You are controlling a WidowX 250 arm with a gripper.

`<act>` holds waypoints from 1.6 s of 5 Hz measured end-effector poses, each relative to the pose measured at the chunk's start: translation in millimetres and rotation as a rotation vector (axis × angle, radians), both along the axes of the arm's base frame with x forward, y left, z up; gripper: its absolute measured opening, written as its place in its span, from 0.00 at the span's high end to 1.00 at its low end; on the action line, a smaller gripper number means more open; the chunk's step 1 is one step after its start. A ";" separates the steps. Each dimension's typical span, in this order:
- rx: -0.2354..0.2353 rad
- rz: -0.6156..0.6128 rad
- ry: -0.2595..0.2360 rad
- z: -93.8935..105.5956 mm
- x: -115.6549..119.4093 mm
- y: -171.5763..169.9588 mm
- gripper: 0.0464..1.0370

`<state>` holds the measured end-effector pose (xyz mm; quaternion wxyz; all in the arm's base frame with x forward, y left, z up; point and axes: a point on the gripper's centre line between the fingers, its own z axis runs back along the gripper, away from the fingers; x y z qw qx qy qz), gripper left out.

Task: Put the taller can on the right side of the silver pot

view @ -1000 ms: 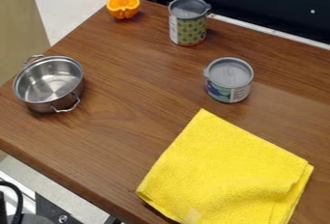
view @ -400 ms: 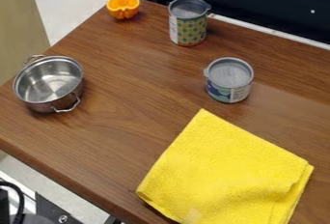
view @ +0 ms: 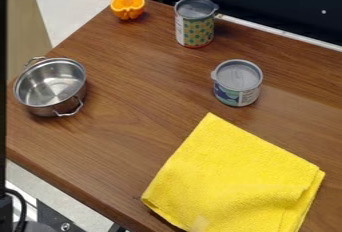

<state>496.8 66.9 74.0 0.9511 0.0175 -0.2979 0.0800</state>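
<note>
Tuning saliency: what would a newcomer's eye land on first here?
Probably the bright yellow cloth, spread over the near right of the wooden table. Next, likely the shiny silver pot at the left edge, then the orange half at the far left corner.

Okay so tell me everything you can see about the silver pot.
The silver pot is a shiny, round metal vessel, apparently stainless steel, with fairly low walls and a rolled rim. It has two loop handles of bent metal, one toward the upper left and one at the lower right. It stands upright without a lid and looks empty, with reflections across its inner floor. It sits on the brown wooden tabletop, near the left edge, and nothing else touches it.
</note>
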 end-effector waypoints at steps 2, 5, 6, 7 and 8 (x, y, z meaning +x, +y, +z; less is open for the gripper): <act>0.002 -0.038 0.023 -13.9 -6.7 -3.6 0.04; 0.026 -0.211 0.126 -25.4 -43.0 -8.4 0.04; 0.080 -0.309 0.154 -25.0 -60.6 -7.9 0.04; 0.127 -0.351 0.185 -26.0 -76.8 -5.0 0.04; 0.148 -0.364 0.195 -28.1 -88.8 -2.1 0.04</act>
